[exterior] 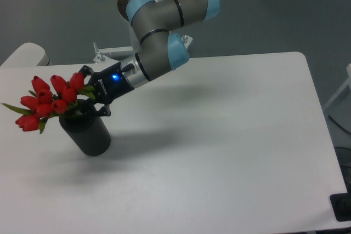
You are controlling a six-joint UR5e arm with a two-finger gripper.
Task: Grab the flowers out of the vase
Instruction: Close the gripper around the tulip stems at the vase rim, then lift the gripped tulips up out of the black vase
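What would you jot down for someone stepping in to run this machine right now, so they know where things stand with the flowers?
Gripper: at the vase mouth, its fingers around the base of the bunch; whether they are fully clamped on the stems cannot be told from this view.
Flowers: red tulips, still in the vase, heads leaning out to the image left.
Vase: black cylinder, tilted on the white table, near its left end in the image.
Done: arm has reached the bunch.
Left: confirm the grip, then lift the flowers clear of the vase, probably watching that the vase does not tip further.
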